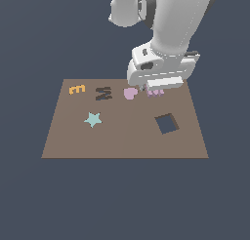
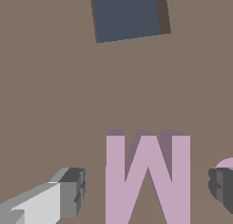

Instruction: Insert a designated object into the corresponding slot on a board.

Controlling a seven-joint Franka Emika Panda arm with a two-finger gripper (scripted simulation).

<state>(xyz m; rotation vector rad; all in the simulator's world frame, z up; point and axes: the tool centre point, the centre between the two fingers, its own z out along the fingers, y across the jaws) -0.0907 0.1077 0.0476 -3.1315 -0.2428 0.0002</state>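
The lilac M-shaped block (image 2: pixel 148 182) lies flat on the brown board (image 1: pixel 122 136), near its far edge. My gripper (image 2: pixel 145 191) is lowered over the block and open. One finger (image 2: pixel 68 193) stands on each side of it, with a small gap to the block on both sides. In the exterior view the hand (image 1: pixel 155 90) covers most of the block (image 1: pixel 156 92). The dark M-shaped slot (image 1: pixel 103 93) lies on the same far row, toward the exterior view's left, past the pink heart (image 1: pixel 130 93).
An orange E-shaped letter (image 1: pixel 76 89) sits at the board's far corner on the exterior view's left. A pale teal star (image 1: pixel 93 119) lies nearer. A square see-through hole (image 1: pixel 167 124) opens in the board, also shown in the wrist view (image 2: pixel 126 13). The heart's edge (image 2: pixel 226 163) shows behind one finger.
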